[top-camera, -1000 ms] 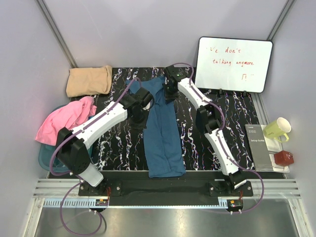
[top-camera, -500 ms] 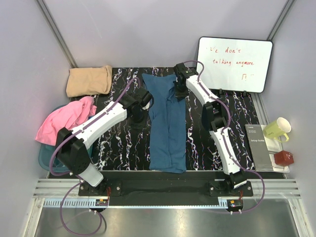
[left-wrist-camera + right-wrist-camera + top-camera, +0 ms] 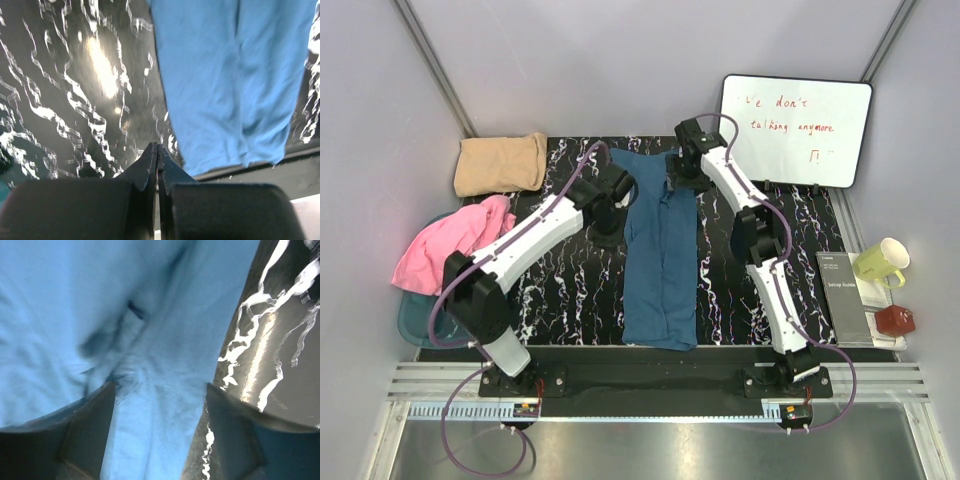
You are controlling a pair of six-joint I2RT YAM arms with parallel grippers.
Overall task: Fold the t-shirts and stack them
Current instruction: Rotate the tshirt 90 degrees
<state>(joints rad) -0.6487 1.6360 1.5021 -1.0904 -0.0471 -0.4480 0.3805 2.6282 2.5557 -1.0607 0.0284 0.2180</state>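
Top external view, from the near edge outward: the blue shirt [image 3: 660, 265] lies on the table [image 3: 560, 300] as a long narrow strip, hem toward the arm bases and collar end toward the far side. It looks folded in lengthwise, with some wrinkles along the middle. Left of the table, the pink shirt [image 3: 455, 243] sits crumpled on a teal bin [image 3: 410, 325]. Farther in, the left gripper [image 3: 612, 208] hangs just beside the strip's left edge; its wrist view shows the jaws pressed together on nothing. Beyond it, the right gripper [image 3: 682, 178] is over the strip's far right part, and its wrist view shows the fingers [image 3: 85, 435] well apart, with cloth lying flat beneath and nothing pinched. At the far left corner rests the tan shirt [image 3: 501, 163], folded. The lengthwise fold seems done, so the step in hand is likely the crosswise fold. That calls for the left jaws to open, both grippers to pinch the two corners of one end, and an even lift over the other end, so the strip does not twist before stacking.
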